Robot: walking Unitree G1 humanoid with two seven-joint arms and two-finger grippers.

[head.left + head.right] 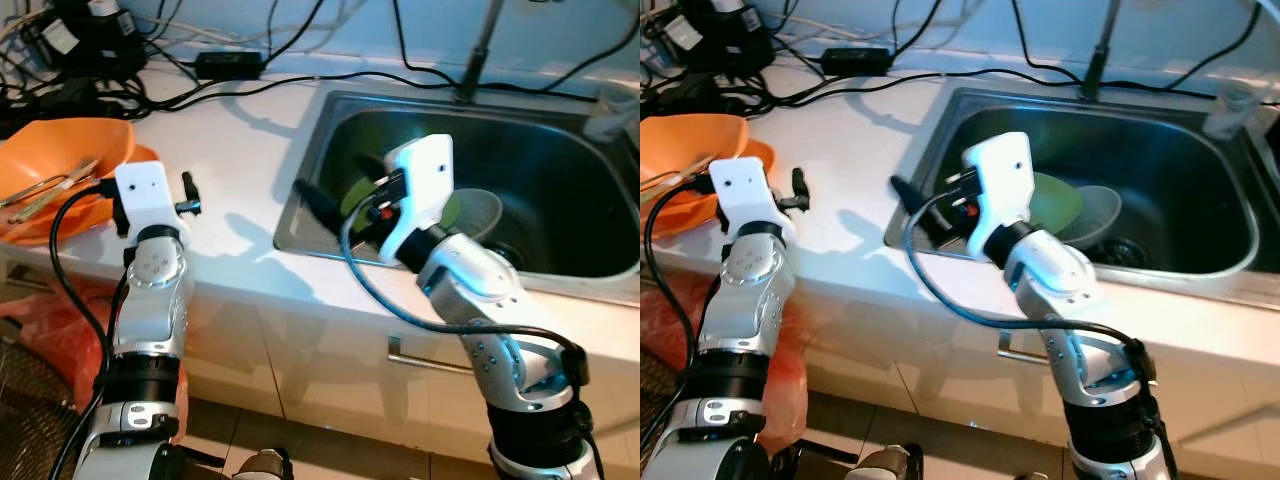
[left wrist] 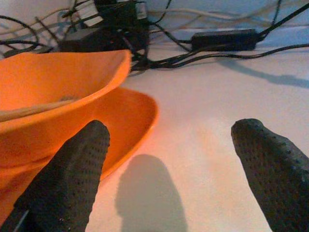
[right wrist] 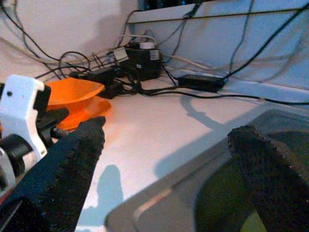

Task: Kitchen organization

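White desk (image 1: 250, 150) held both grippers empty, fingers apart: left gripper (image 2: 169, 169) near the orange bowls (image 1: 60, 170), right gripper (image 3: 164, 164) over the sink (image 1: 560, 170) rim, probably next reaching down for the green plate (image 1: 1055, 200)

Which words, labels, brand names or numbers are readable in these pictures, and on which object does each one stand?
No text can be read in any view.
Black power adapter on the white counter: no label can be made out.
Orange bowls: plain, no print.
Green plate and grey bowl in the sink: no marks.
White wrist housings of both arms: no lettering.
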